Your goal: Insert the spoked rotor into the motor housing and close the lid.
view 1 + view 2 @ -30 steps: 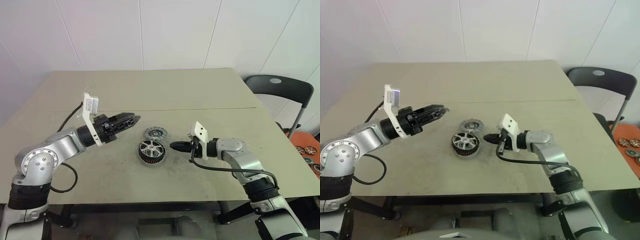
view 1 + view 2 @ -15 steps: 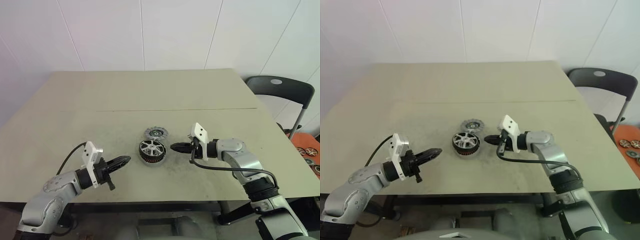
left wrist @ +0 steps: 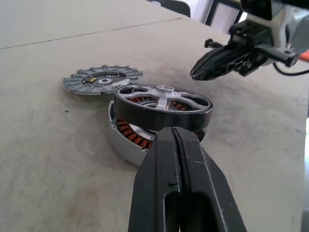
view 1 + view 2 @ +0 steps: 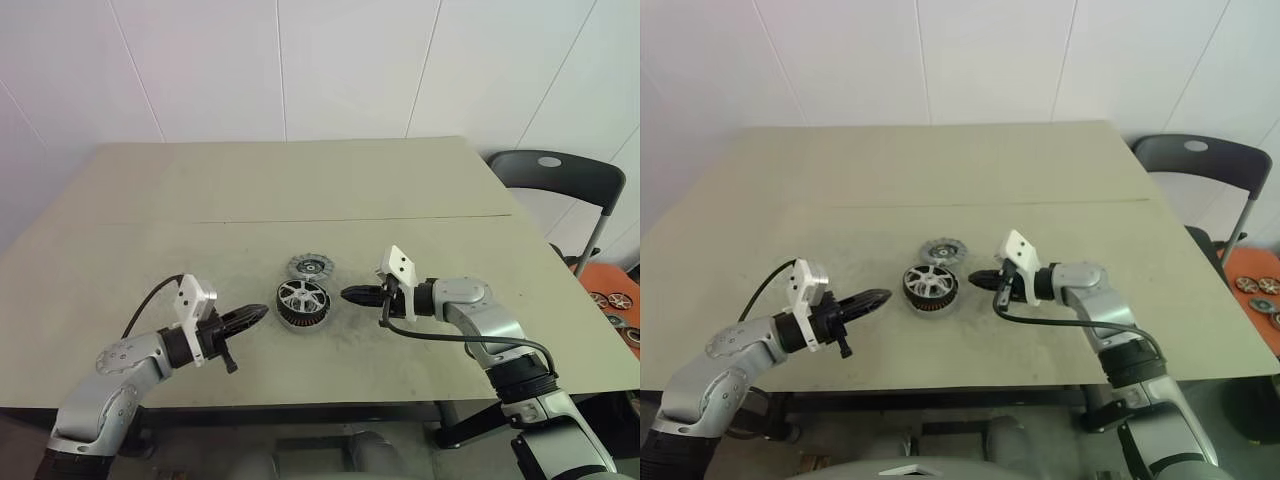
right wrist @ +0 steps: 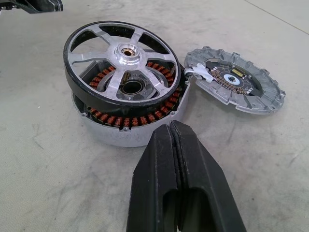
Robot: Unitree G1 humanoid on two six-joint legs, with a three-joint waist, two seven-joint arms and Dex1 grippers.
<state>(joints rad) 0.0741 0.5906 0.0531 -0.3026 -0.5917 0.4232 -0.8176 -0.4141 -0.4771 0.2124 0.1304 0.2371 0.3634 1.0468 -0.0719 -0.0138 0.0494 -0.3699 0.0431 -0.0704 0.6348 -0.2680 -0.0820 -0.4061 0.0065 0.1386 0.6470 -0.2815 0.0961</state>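
Two closed, empty tools [image 4: 258,316] [image 4: 350,294] flanking spoked rotor [image 4: 303,296], tilted atop motor housing [image 5: 126,133].

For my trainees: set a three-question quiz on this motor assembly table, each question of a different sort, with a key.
1. True or false: the spoked rotor sits fully seated and level in the motor housing.
2. The lid is: A) on the housing; B) on the table beside the housing; C) in a gripper.
3. Fill in: the left gripper and right gripper are both ____, and hold nothing.

Key: 1 false, it rests tilted and off-centre with copper windings showing beneath. 2 B. 3 shut.
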